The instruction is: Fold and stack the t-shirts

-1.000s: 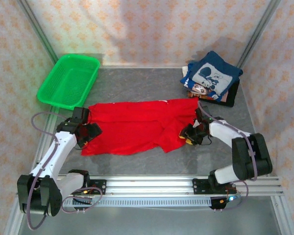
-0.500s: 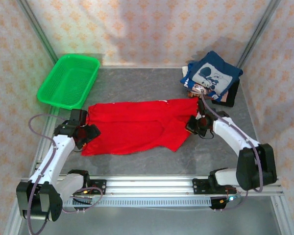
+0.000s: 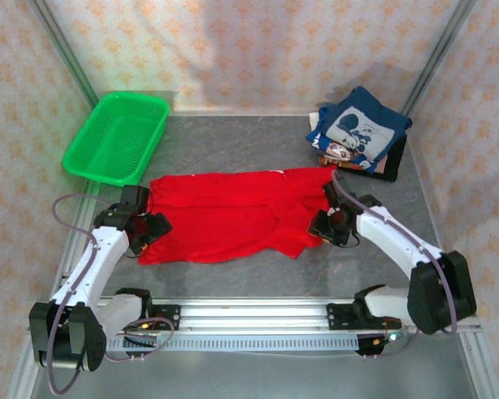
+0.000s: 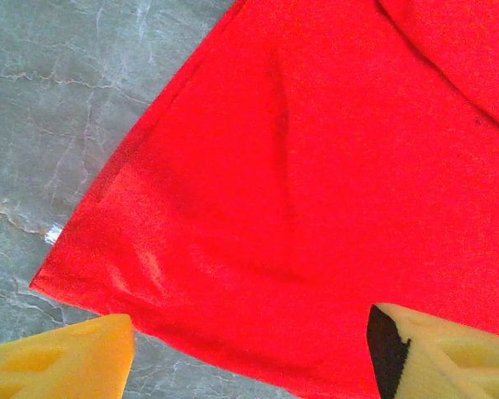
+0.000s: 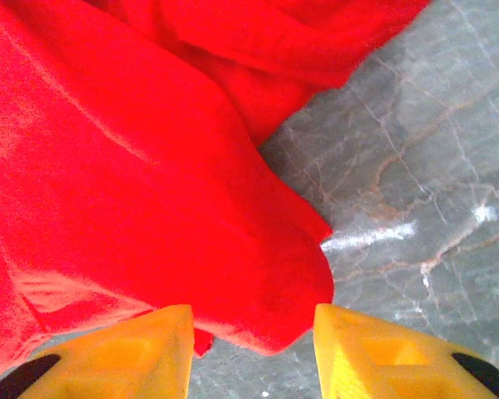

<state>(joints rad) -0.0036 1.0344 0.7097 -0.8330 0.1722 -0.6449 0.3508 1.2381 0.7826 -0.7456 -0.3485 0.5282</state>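
Top external view: catches the whole layout, with the red tee (image 3: 224, 218) spread flat on the table (image 3: 233, 283), navy tee (image 3: 362, 129) atop the folded pile back right, green basket (image 3: 116, 137) back left. Left wrist, up close: left gripper (image 4: 251, 320) gaping wide over the tee's corner, gripping nothing. Right wrist: right gripper (image 5: 251, 309) partly apart, straddling a loose red fold.

Spread t-shirt (image 3: 224, 220) central — basket (image 3: 116, 137) behind left, folded stack (image 3: 359, 133) behind right

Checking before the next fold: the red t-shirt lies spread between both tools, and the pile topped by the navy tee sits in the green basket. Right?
No. The top external view shows the pile topped by the navy tee on the table at back right, apart from the green basket at back left. The rest holds.
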